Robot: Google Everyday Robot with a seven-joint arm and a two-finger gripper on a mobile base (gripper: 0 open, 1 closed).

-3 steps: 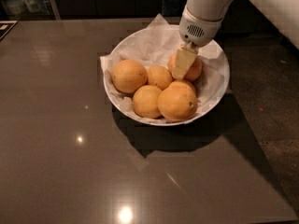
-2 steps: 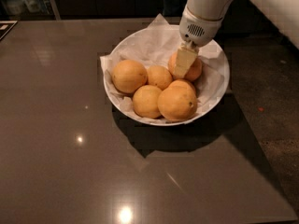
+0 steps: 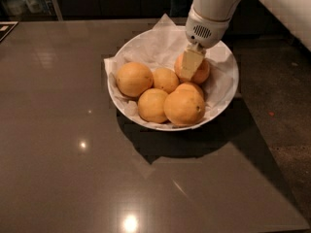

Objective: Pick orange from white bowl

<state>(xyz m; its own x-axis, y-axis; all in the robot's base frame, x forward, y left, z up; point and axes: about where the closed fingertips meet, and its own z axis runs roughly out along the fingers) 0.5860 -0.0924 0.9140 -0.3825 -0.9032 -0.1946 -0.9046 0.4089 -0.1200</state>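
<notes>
- My tool [image 3: 193, 63] hangs over the back right of the bowl [image 3: 233, 84], hiding the middle of the orange [image 3: 204, 74]; I cannot tell whether it grips.
- Four paler oranges [image 3: 183, 108] crowd the bowl's front and left.
- Paper [image 3: 160, 40] lines the bowl on the tabletop [image 3: 63, 154].

The darker reddish orange [image 3: 204, 74] sits back-right in the paper-lined white bowl [image 3: 233, 84], the tool [image 3: 191, 68] over it.
</notes>
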